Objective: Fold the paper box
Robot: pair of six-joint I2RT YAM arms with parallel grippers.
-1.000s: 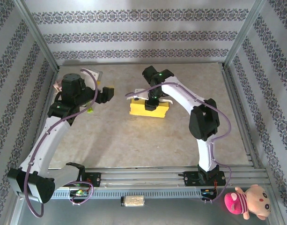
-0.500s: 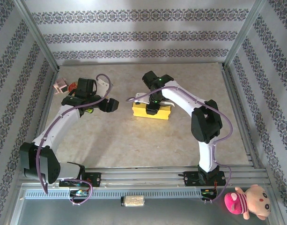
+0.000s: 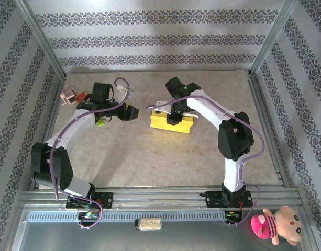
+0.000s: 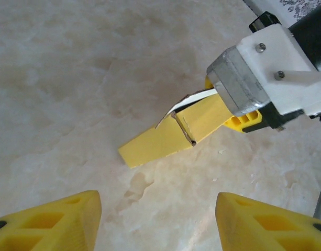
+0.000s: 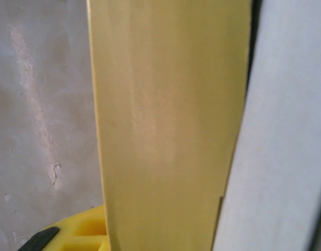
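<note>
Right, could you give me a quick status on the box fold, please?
Left hand open, empty, facing the paper box. Right hand down on the box, grip unclear. One white flap raised. Small pink item far left, out of the way.

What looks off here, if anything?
The paper box isn't fully closed: a white flap curls up out of its top edge, next to the right gripper, instead of lying tucked flat. Nothing looks spilled or torn.

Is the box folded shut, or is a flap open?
Not shut: a white flap stands up off the box at the right hand.
</note>
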